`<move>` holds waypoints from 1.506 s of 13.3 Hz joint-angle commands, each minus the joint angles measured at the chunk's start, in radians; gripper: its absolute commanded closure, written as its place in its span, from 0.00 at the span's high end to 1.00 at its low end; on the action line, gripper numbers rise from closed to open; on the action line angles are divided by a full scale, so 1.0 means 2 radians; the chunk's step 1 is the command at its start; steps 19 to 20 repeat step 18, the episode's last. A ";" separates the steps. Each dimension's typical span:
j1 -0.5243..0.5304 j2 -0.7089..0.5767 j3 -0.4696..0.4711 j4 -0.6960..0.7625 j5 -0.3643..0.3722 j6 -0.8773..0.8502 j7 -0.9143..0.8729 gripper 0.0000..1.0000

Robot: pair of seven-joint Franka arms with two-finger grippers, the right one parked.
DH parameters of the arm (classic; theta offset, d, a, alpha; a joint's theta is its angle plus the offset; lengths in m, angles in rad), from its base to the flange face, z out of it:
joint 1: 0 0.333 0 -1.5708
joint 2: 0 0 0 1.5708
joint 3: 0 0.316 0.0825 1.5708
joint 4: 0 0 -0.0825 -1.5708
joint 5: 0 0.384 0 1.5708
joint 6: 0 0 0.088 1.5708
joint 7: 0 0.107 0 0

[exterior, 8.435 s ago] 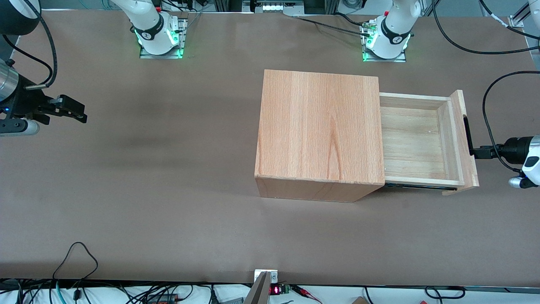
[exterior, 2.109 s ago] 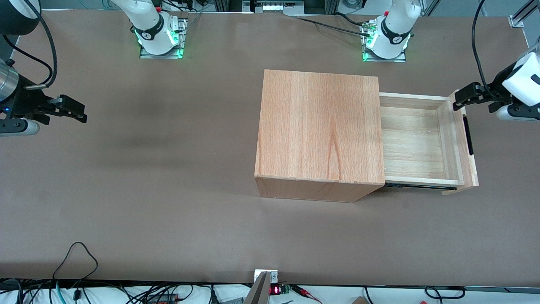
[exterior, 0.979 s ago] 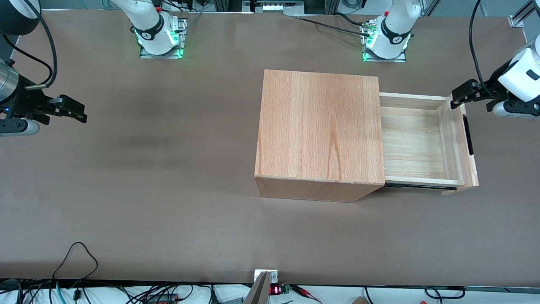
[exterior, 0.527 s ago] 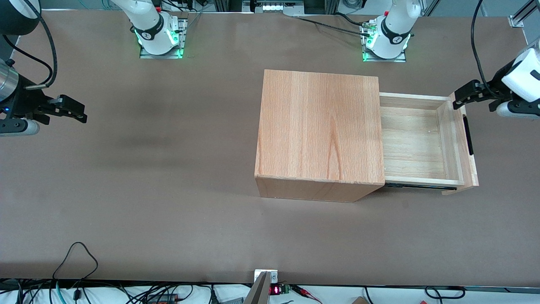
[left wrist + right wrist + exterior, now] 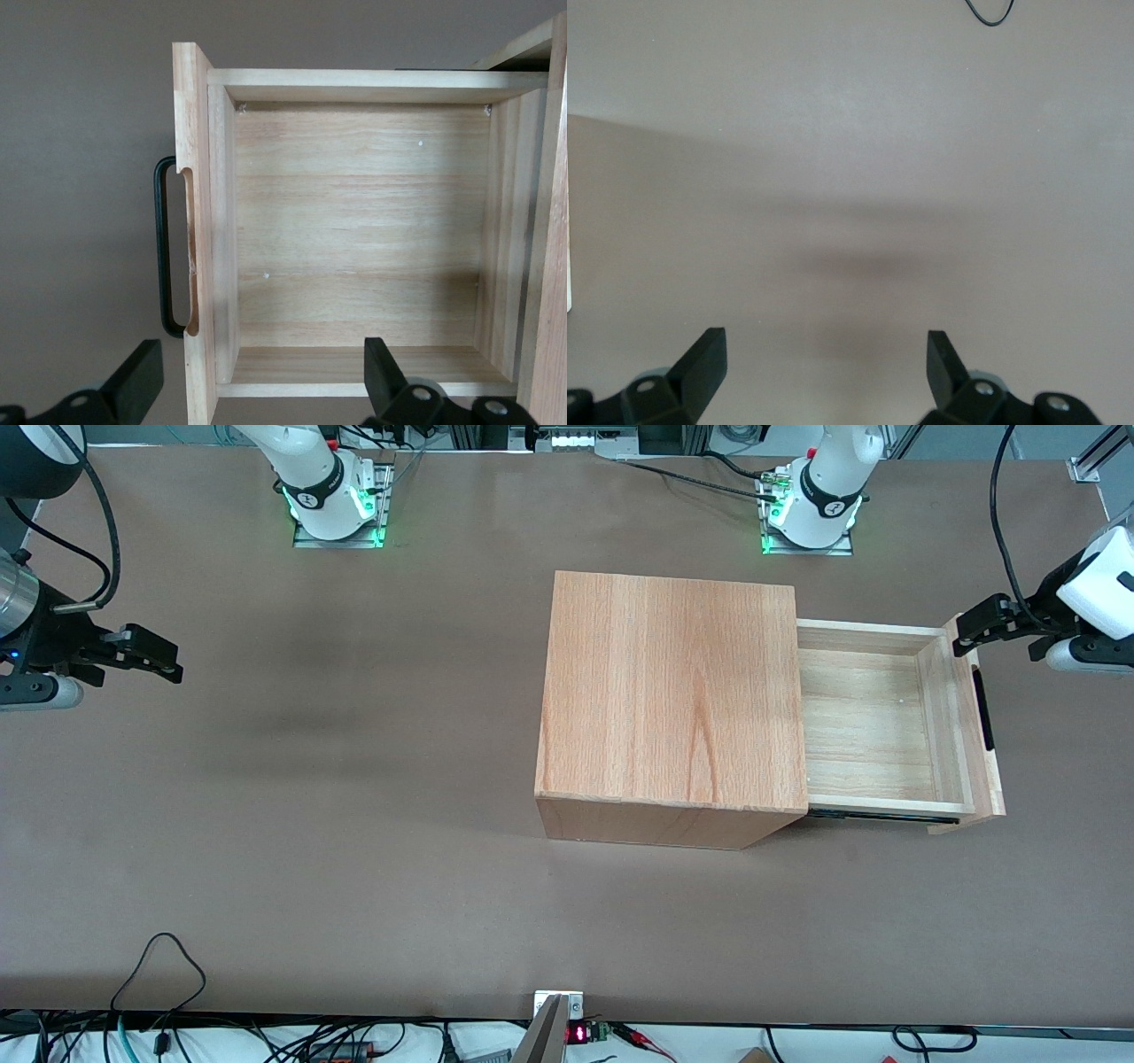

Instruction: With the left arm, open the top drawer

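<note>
Front view: the shallow light-wood top drawer (image 5: pixel 873 722) stands pulled well out of the big plain wooden cabinet box (image 5: pixel 671 704), toward the working arm's end of the brown table (image 5: pixel 354 824). Its tray is bare inside, and the flat front panel carries a long slim black bar handle (image 5: pixel 982 708) on its outer face. The cabinet sits nearer the table's robot-side edge than its camera-side edge.

The glossy white left arm (image 5: pixel 1099 598) reaches in from the working arm's end of the table, and its black two-finger gripper (image 5: pixel 967 631) hangs above the corner of the drawer front that lies farthest from the front camera, touching nothing.

In the left wrist view the gripper (image 5: pixel 257 385) has its two black fingers (image 5: pixel 137 381) spread wide apart, holding nothing, with the drawer front and handle (image 5: pixel 162 248) below them.
</note>
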 commanded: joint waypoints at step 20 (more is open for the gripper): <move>-0.006 -0.005 -0.001 -0.003 0.012 0.002 -0.026 1.00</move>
